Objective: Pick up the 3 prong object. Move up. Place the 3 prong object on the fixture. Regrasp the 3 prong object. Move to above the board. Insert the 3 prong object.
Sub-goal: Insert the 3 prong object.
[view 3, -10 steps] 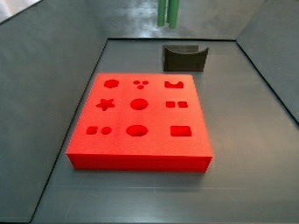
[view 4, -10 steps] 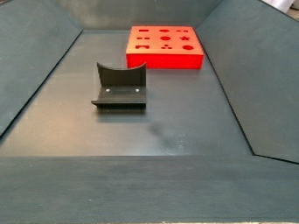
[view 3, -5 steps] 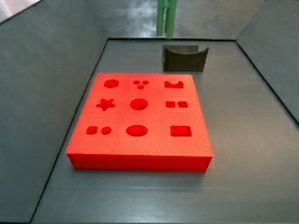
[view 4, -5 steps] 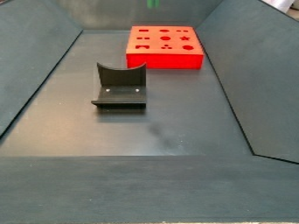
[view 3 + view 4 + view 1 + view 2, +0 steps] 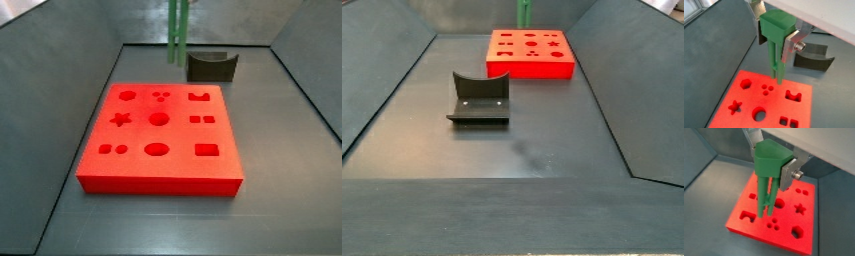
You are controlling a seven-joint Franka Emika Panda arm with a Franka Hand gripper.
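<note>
gripper (image 5: 777,37) clamps the 3 prong object (image 5: 775,45) by its thick head, prongs hanging down over the board (image 5: 774,213), near the three-dot holes. the fixture (image 5: 814,58) sits empty beyond the gripper. pick-up, fixture stop & regrasp look done; alignment prob. not final, insertion left.

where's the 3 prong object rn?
The 3 prong object is held in the gripper, prongs down, in the air over the board; in a side view it hangs beside the fixture.
</note>
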